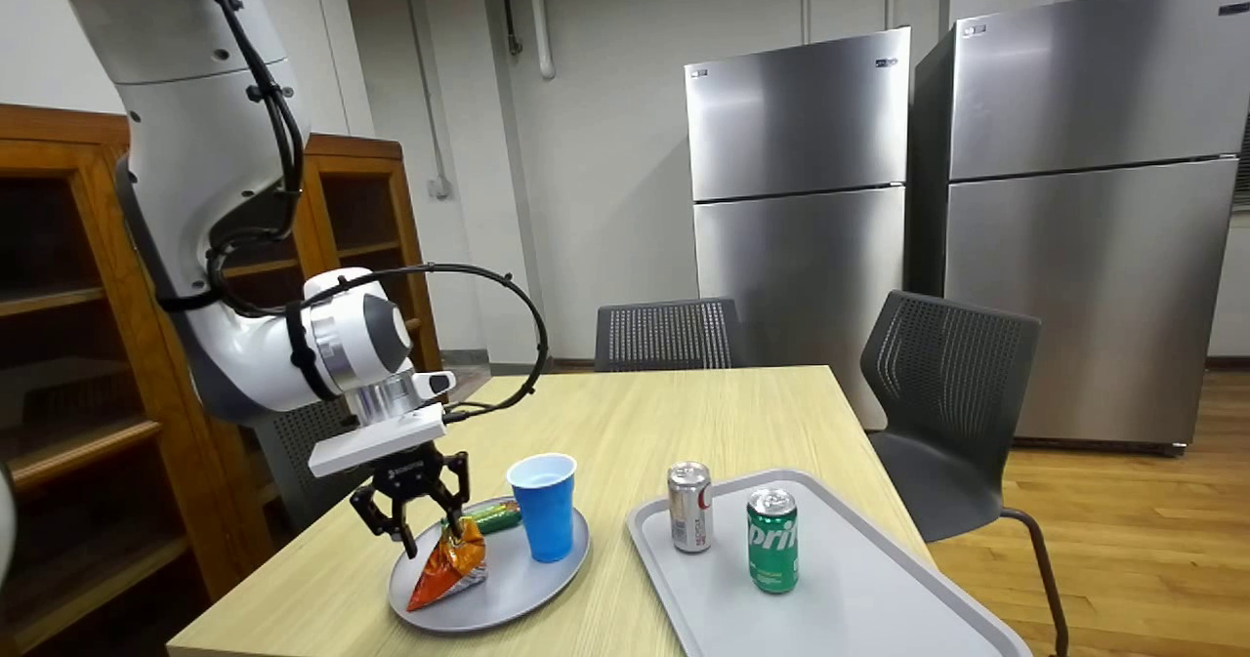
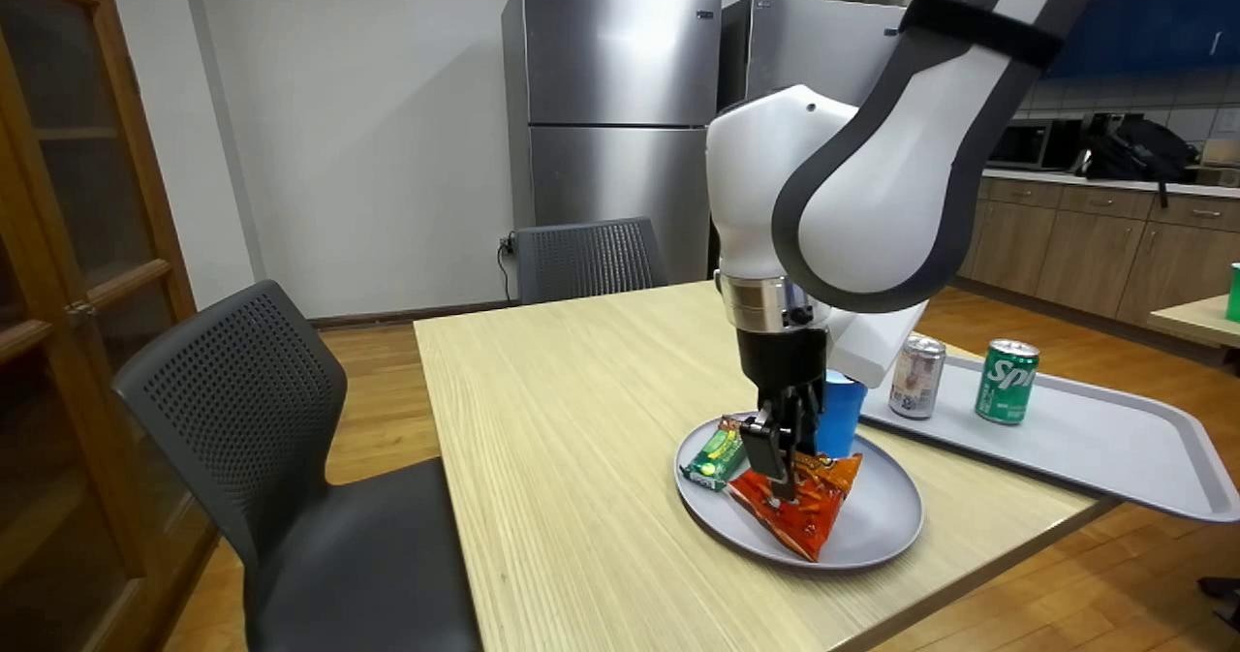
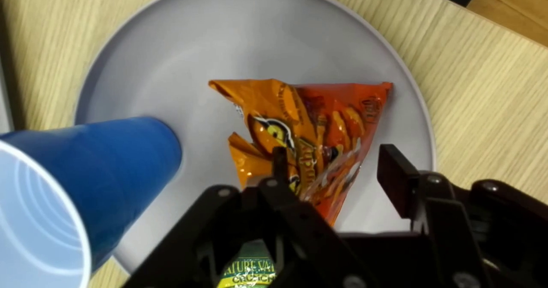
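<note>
1. Edges named facing the fridges, as both exterior views do; the far edge of the table [image 1: 664,413] is the fridge side.
2. Bag [image 3: 317,125]: orange-red, lying on the round plate [image 3: 205,31], close to the table's near edge.
3. Gripper [image 3: 334,159]: fingers spread, nothing clamped. In the wrist view one finger [image 3: 280,164] overlaps the bag's orange part; the opposite finger [image 3: 396,181] shows past its red side, over bare plate. Contact with the bag: cannot tell.
4. Judgement, for a sound hold: both fingertips low, one each side of the bag's bulk, so the film gathers between them rather than slipping out at a corner. Close slowly; the wrapper looks slick and likely to crumple. A hard squeeze would probably crush the contents.
5. Clearance: blue cup [image 1: 547,515] stands upright on the plate, on the side toward the right edge, near the gripper. A sideways nudge could tip it; straight vertical motion seems safer. Bar packet [image 2: 717,453] lies beside the bag, toward the far edge, and might snag.
6. Count, plate group: plate 1, bag 1, cup 1, bar packet 1.
7. Count, near right corner: tray [image 1: 879,618] 1, jutting past the table; cans 2, silver can [image 1: 690,511] and green can [image 1: 772,545], both upright on it.
8. Count, surroundings: chairs 3, namely far-edge chair [image 1: 664,335], right-edge chair [image 1: 947,413], left-edge chair [image 2: 232,419]. Fridges 2: left fridge [image 1: 796,276], right fridge [image 1: 1084,286].
</note>
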`<state>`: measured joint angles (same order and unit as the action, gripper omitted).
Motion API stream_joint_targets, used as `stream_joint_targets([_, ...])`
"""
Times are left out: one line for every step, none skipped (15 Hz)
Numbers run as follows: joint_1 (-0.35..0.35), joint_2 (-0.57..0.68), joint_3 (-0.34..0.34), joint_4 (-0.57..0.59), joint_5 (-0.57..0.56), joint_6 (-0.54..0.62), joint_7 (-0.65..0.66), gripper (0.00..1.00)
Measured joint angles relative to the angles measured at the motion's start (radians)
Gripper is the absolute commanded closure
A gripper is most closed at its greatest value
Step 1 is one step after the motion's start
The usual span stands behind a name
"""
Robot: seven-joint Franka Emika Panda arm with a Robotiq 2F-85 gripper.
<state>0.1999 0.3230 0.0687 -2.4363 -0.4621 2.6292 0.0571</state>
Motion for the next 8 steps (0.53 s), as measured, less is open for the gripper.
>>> stream_joint_targets([0.002,0.0,-0.002,0.0,0.0,0.0,0.0,0.82])
stream_joint_targets([0.003,0.001,-0.003,0.0,0.0,0.001,0.0,0.88])
stream_joint_targets([0.004,0.002,-0.004,0.001,0.0,0.001,0.0,0.97])
stream_joint_targets([0.006,0.002,-0.004,0.002,0.0,0.001,0.0,1.0])
stream_joint_targets([0.007,0.003,-0.005,0.003,0.0,0.002,0.0,1.0])
stream_joint_targets([0.008,0.004,-0.006,0.004,0.0,0.002,0.0,1.0])
stream_joint_targets([0.008,0.004,-0.007,0.005,0.0,0.002,0.0,1.0])
stream_joint_targets([0.008,0.005,-0.007,0.005,0.0,0.003,0.0,1.0])
